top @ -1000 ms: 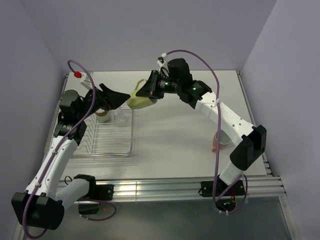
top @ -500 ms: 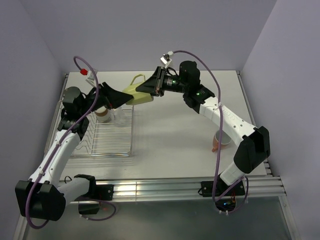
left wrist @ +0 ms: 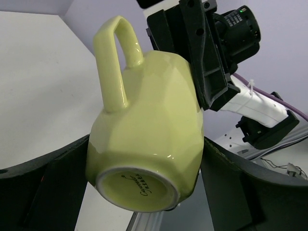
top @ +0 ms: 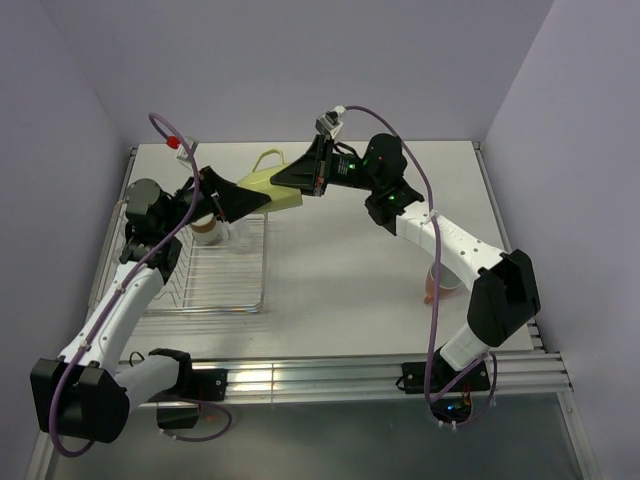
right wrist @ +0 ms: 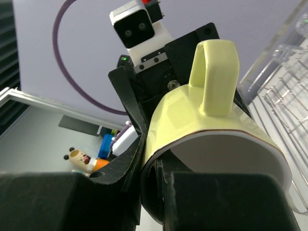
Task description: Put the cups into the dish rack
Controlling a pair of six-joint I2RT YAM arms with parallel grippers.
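Because it looks glazed ceramic, the yellow-green mug [left wrist: 144, 130] should be stiff, slick and chippable; its body gives the surest hold. It hangs over the dish rack's [top: 210, 308] far right corner, right gripper [top: 288, 182] pinching its rim, left gripper [top: 250, 198] spread wide round its body, contact unclear. Counted: this mug, one brown-and-cream cup [top: 205, 232] and one tumbler [top: 238, 232] racked, one salmon mug [top: 432, 287] at the table's [top: 350, 270] right edge.

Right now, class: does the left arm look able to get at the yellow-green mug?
Probably yes: the left end effector stands open around the mug; the right end effector pinches only its rim.
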